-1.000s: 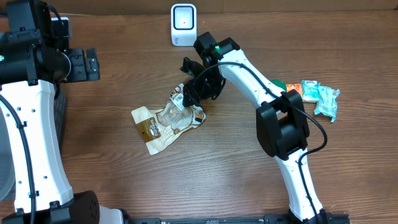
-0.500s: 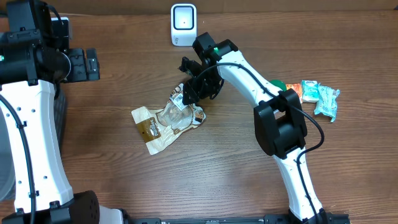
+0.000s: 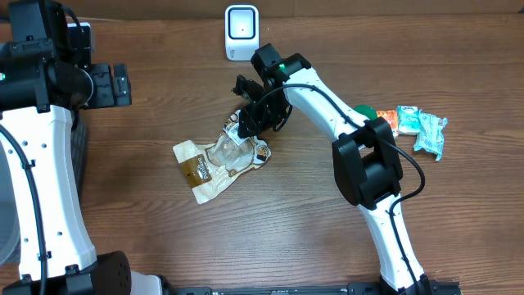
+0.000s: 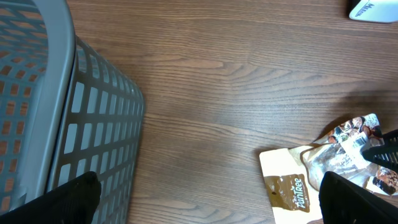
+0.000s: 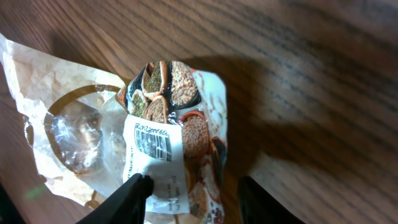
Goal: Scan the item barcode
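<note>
Items on the surface (image 3: 147, 205), counted:
- 1 snack bag (image 3: 214, 161), tan paper with a clear window.
- 1 white scanner (image 3: 241, 32).
- 1 grey mesh basket (image 4: 56, 106).
- 1 orange packet (image 3: 387, 120).
- 2 teal packets: a first teal packet (image 3: 408, 120) and a second teal packet (image 3: 431, 136).
- 1 green item (image 3: 366, 110), partly hidden behind the right arm and not identifiable.

Right jaws: apart. The two right fingers (image 5: 134, 198) straddle the printed end of the snack bag. One finger is at the edge of the white barcode label (image 5: 152, 144). The other is over bare wood just beside the bag's edge. No clamp is visible. There is one barcode label, face up, just ahead of the right jaws.

The rest of the snack bag lies flat on the surface, running away from the right jaws toward the left arm. The scanner stands near the right jaws, on the side away from the bag. The four small items sit well apart from the right jaws, past the arm's elbow.

Left jaws: wide apart, with nothing between the left fingers (image 4: 71, 199). The basket is just beside the left jaws. The snack bag is well apart from them.
</note>
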Controlling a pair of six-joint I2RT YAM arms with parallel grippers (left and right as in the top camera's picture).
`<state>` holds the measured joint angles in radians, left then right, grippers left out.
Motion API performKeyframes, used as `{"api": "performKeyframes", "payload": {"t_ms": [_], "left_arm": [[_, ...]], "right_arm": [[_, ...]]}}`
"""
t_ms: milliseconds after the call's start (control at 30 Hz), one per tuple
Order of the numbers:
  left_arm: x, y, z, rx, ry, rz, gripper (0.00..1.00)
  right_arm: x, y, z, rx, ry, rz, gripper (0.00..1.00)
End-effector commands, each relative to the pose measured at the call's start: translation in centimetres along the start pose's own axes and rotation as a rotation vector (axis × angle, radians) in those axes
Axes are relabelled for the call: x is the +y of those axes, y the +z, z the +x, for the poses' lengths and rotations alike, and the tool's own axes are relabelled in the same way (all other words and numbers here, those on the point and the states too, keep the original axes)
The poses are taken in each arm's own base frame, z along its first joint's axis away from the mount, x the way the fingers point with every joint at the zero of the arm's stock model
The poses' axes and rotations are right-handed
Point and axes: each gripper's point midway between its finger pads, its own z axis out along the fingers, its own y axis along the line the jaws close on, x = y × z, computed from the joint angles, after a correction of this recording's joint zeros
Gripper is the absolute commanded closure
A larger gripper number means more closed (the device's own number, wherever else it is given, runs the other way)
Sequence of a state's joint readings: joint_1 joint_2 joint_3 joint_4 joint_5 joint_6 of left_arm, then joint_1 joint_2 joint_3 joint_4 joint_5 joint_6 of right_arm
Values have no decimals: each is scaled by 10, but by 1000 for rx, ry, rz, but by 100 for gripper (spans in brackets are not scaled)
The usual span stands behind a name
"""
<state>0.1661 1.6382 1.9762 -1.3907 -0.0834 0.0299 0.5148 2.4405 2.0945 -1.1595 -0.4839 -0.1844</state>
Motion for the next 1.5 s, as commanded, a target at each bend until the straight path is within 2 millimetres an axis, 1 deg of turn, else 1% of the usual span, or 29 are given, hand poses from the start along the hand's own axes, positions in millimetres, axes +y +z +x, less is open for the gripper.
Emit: {"api": "performKeyframes", "payload": {"t_ms": [0,100,167,233,267,300,333,433,567,633,700,833,900,1067,1200,1333,1400,1433,1467], "left_arm": [[4,-4,-2,-16,7,-7,1],[4,-4,-2,-16,7,-7,1],[4,-4,-2,-16,7,-7,0],[4,-4,-2,-16,7,-7,0],[4,-4,-2,-16,7,-7,0],[4,-4,-2,-16,7,-7,0],[4,-4,-2,-16,7,-7,0],[4,-4,-2,-16,7,-7,0],[4,-4,-2,-16,7,-7,0],[4,-4,-2,-16,7,-7,0],[4,-4,-2,-16,7,-7,1],[4,-4,-2,-16,8,-7,1],[3,-4,-2,-16,8,-6,0],[3,-4,-2,-16,8,-6,1],[3,-4,-2,-16,8,-6,0],[4,-4,-2,-16,8,-7,1],[4,-4,-2,-16,8,-7,0],[3,-4,-2,-16,8,-6,0],[4,-4,-2,-16,8,-7,1]], "right_arm": [[1,7,5,20,13,-25,57],[-2,17,11,46,29,-40,59],[-3,27,15,68,34,-42,69],[-3,27,15,70,34,-42,85],[-3,26,15,67,33,-42,89],[-3,24,13,61,31,-41,94],[-5,22,12,55,35,-40,96],[-12,11,9,40,50,-36,96],[-18,-10,-1,4,53,-28,96],[-16,-16,-7,-14,11,-25,96],[-12,-19,-14,-33,-90,-21,96],[0,-16,-24,-63,-332,-13,96],[5,-12,-24,-55,-490,5,96],[12,3,-23,26,-825,130,96],[26,15,-24,71,-1015,180,96],[40,22,-37,38,-1070,220,96],[47,20,-43,11,-1053,228,96],[50,17,-47,-11,-1014,233,94],[53,12,-53,-38,-958,238,88]]}}
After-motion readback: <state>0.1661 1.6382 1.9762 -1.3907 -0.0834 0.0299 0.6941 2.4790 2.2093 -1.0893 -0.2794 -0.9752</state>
